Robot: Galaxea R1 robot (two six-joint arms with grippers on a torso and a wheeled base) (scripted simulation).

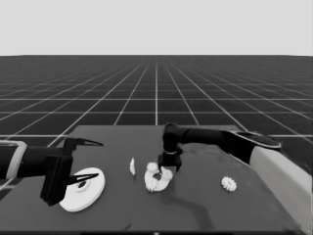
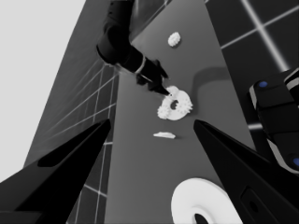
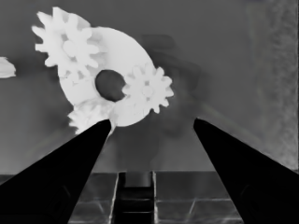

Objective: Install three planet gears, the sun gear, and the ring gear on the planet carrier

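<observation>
Over the smaller round part (image 1: 157, 182), right gripper (image 1: 169, 169) hovers open.

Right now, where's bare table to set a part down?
Bare stretches: between the smaller round part and the lone gear, the far strip behind the thin white piece, and the near edge below. Crowded: the left end, where the parked left gripper hangs over the larger round part, and the middle, under the right gripper.
</observation>
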